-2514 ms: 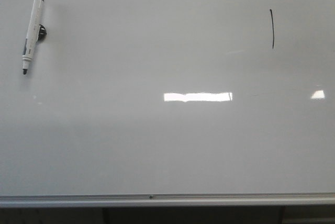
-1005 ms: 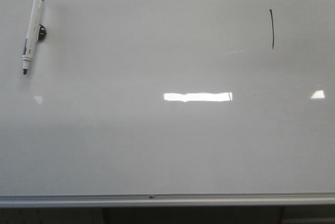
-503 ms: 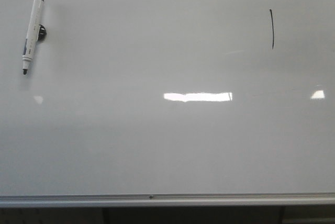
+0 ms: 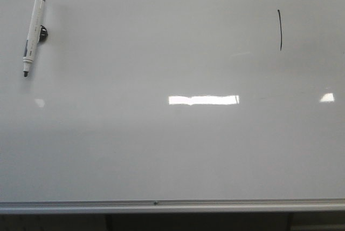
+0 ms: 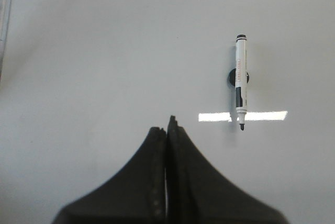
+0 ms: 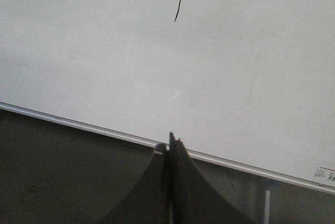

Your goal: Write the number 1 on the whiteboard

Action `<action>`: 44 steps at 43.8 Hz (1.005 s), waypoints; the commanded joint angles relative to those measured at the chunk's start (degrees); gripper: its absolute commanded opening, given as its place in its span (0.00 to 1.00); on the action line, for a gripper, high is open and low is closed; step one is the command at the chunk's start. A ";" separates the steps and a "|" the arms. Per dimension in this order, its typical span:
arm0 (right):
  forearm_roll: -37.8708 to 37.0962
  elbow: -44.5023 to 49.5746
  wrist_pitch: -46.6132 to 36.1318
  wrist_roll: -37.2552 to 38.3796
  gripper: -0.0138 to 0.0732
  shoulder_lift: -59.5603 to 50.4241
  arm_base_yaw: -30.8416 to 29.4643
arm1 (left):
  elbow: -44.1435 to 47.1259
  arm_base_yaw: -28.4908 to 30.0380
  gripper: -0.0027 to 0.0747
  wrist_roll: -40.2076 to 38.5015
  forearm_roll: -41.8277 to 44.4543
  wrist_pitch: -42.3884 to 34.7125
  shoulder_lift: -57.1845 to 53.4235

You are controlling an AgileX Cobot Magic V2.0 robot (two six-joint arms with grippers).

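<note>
On the whiteboard (image 4: 172, 150), upper right, stands the number 1 (image 4: 280, 29); a marker (image 4: 32, 34) lies upper left. Left claw (image 5: 167, 130) and right claw (image 6: 168, 145) are both closed, empty.

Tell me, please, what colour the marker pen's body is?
White, with a black tip and cap end; the marker pen shows best in the left wrist view.

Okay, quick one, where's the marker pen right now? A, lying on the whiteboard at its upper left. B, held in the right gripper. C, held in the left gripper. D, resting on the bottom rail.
A: the marker pen lies on the whiteboard at upper left, and both grippers are shut and hold nothing.
</note>
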 commanded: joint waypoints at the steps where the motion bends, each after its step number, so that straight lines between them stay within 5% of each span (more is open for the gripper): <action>1: 0.23 -1.47 -3.94 -0.12 0.08 0.11 -0.25 | 1.27 -0.85 0.01 -0.61 -0.12 -4.62 -0.85; 23: 0.59 2.17 -6.44 -0.12 0.08 -3.48 -1.27 | 1.27 -0.85 0.01 -0.61 -0.12 -4.62 -0.85; 44: 0.66 34.00 -47.17 -0.12 0.08 -26.24 -2.41 | 1.27 -0.85 0.01 -0.61 -0.12 -4.62 -0.85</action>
